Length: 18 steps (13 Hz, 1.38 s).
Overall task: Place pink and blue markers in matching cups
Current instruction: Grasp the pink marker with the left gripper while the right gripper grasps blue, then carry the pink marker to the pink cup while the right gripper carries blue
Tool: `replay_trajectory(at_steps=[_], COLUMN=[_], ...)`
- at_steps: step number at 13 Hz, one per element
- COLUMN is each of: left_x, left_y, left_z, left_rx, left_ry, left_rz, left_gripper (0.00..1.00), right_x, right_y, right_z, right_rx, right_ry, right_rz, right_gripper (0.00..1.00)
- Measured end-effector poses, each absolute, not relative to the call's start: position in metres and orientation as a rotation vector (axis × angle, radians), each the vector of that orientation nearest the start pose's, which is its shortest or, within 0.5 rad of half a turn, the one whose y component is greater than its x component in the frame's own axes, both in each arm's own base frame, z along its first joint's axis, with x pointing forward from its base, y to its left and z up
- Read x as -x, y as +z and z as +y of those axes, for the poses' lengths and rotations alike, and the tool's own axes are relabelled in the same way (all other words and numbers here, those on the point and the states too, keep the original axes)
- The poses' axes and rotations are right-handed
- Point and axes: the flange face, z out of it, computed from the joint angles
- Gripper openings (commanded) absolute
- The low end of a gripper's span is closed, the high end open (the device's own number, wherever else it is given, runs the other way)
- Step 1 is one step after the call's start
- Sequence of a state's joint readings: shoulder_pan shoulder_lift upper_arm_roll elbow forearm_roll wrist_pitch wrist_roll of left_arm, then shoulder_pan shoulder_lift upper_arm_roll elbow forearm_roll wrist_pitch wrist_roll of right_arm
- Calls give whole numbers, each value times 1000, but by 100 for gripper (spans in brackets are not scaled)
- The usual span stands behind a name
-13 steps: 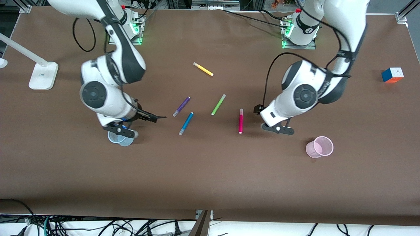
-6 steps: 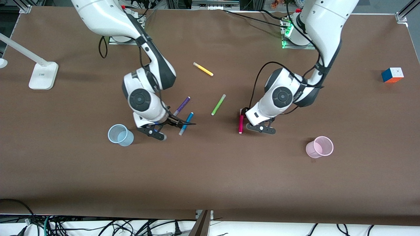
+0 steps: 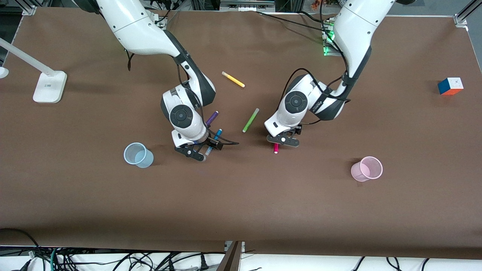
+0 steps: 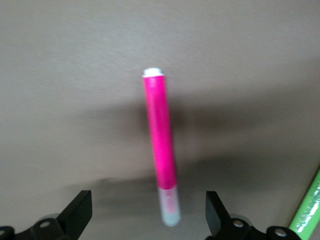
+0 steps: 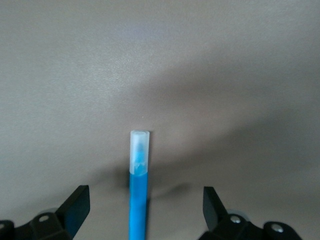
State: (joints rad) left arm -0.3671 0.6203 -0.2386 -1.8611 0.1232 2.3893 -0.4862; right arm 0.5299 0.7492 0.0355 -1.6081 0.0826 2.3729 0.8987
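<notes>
The blue marker [image 3: 217, 133] lies on the brown table, mostly hidden under my right gripper [image 3: 209, 145]. In the right wrist view the blue marker [image 5: 138, 200] lies between the open fingers of my right gripper [image 5: 145, 215], which do not touch it. The pink marker [image 3: 276, 149] lies under my left gripper [image 3: 278, 140]. In the left wrist view the pink marker [image 4: 160, 135] lies between the open fingers of my left gripper [image 4: 147, 222], untouched. The pale blue cup [image 3: 138, 155] stands toward the right arm's end. The pale pink cup [image 3: 367, 169] stands toward the left arm's end.
A purple marker [image 3: 212, 117] lies beside the blue one, and a lime-green marker [image 3: 250, 119] lies between the two grippers; it also shows in the left wrist view [image 4: 307, 210]. A yellow marker [image 3: 233, 79] lies farther from the camera. A lamp base [image 3: 49, 86] and a colour cube [image 3: 450, 86] sit at the table's ends.
My right gripper has moved from over the blue cup to over the blue marker. My left gripper has moved sideways to over the pink marker. Markers and cups have not moved.
</notes>
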Motion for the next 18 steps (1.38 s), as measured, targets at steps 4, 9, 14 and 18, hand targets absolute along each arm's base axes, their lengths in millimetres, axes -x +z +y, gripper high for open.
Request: replay_trajectory(at_steps=[4, 9, 14, 18], left_x=[-511, -512, -517, -531], left_y=[170, 170, 177, 210], left_z=[-369, -369, -365, -352], left_rx=[3143, 3143, 3122, 3038], left_ry=[150, 147, 171, 194], left_rz=[264, 261, 253, 274], left_gripper=[81, 8, 7, 4], right_x=[-586, -583, -578, -577], right_y=[175, 166, 168, 168], right_z=[375, 380, 390, 391], right_rx=[2999, 2989, 2979, 2979], right_ry=[45, 39, 37, 36], right_rz=[605, 638, 673, 669], right_gripper=[99, 98, 82, 0])
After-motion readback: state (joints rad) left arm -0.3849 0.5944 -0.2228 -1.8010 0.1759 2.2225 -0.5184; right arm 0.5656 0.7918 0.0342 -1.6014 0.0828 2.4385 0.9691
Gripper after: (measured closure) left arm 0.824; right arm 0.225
